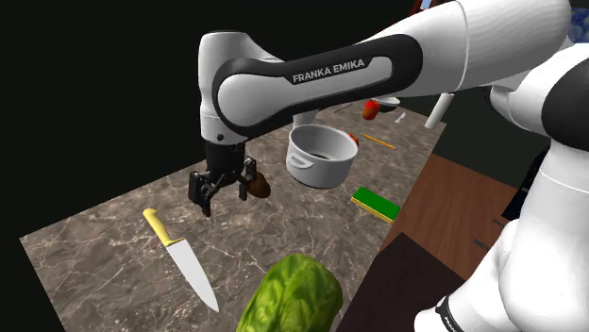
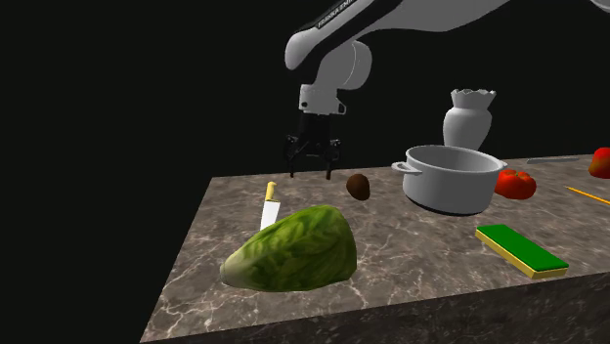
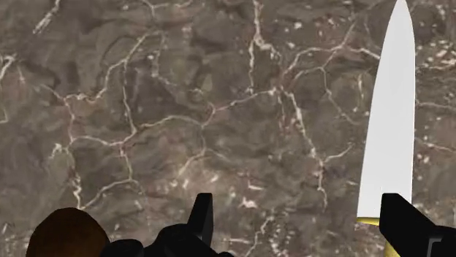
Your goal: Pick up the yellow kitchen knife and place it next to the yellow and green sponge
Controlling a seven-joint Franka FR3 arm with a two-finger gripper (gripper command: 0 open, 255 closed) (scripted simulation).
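My claw (image 1: 225,196) (image 2: 313,161) (image 3: 299,219) hangs wide open and empty above the brown marbled counter (image 1: 94,255) (image 2: 411,244) (image 3: 183,109), with a black area all round. The yellow-handled knife (image 1: 179,257) (image 2: 270,208) (image 3: 387,131) lies flat just beside my claw, well apart from the green and yellow sponge (image 1: 375,203) (image 2: 520,249). A brown lump (image 1: 260,186) (image 2: 359,187) (image 3: 66,234) and a grey pot (image 1: 321,156) (image 2: 450,178) stand near. In the second exterior view the lettuce (image 1: 291,297) (image 2: 293,249) hides the blade's tip.

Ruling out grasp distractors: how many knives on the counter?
1. The yellow-handled knife lies on the marble counter beside the lettuce, near the open tool. The arm covers some of the counter's far end, so another could be hidden.
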